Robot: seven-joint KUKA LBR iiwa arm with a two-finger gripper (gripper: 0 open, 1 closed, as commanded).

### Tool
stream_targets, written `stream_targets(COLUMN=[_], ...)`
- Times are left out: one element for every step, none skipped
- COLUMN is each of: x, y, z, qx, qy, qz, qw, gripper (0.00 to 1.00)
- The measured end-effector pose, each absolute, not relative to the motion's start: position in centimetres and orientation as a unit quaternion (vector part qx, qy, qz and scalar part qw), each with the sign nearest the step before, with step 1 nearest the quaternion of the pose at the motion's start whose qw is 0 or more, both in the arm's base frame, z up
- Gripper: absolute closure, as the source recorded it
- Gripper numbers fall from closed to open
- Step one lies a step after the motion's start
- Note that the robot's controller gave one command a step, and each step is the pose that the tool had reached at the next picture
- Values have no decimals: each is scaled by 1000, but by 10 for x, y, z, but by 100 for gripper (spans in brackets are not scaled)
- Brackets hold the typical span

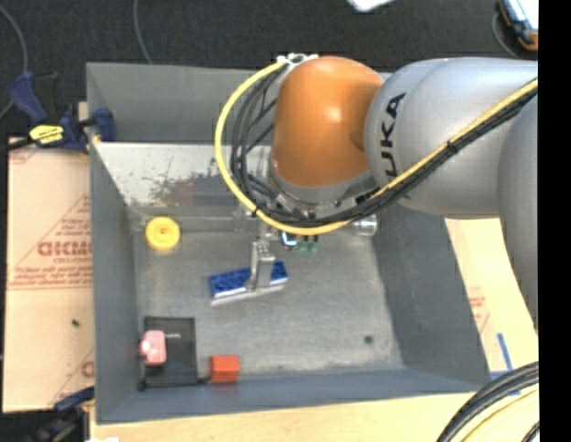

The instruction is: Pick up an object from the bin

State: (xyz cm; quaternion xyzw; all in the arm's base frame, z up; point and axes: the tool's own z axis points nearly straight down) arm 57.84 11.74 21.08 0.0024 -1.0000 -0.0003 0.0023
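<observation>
Jaws hang over the blue flat block (230, 285) at mid-bin.

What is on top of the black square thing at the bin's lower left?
A small pink piece lies on the black square, at its left edge, covering that part.

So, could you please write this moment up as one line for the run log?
claw: low over blue block, mid bin | block: on floor, not lifted | yellow disc, pink piece, orange cube: lying apart
</observation>
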Motion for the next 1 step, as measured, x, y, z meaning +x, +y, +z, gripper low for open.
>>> stream_targets(x=[579], y=[117], z=[215], qx=[1], qy=[-1000], qz=[-1], qw=[-1], gripper=[0])
